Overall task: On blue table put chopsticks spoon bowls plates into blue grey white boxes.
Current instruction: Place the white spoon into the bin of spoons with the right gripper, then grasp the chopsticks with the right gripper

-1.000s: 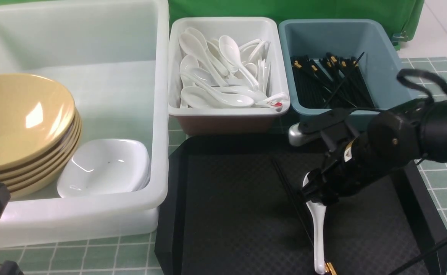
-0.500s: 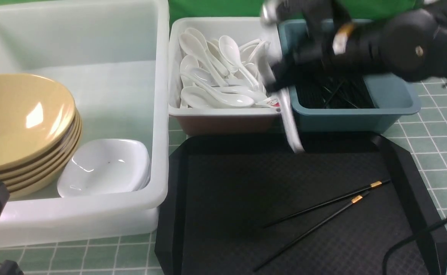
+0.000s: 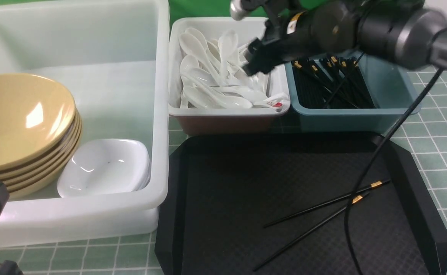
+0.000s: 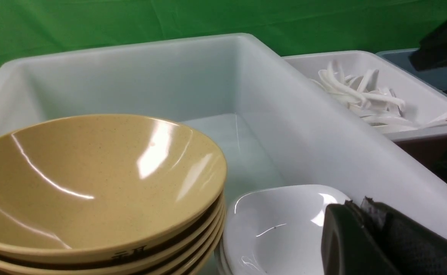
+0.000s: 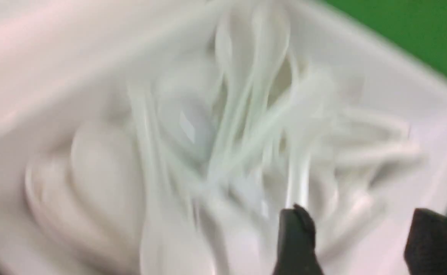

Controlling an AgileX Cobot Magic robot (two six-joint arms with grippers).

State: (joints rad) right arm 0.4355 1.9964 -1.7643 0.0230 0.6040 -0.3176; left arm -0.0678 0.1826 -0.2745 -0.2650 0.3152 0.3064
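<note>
Claw on right, jaws apart, over spoons

Behind my right gripper the arm was glossy black, then grey metal, with a yellow-white label, a silver cap and a trailing black cable.

On the table stand tub, white bin, blue bin, black tray.

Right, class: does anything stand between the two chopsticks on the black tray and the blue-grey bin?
No object lies between the chopsticks and the blue-grey bin; bare tray only. The right arm's cable hangs across that stretch.
</note>
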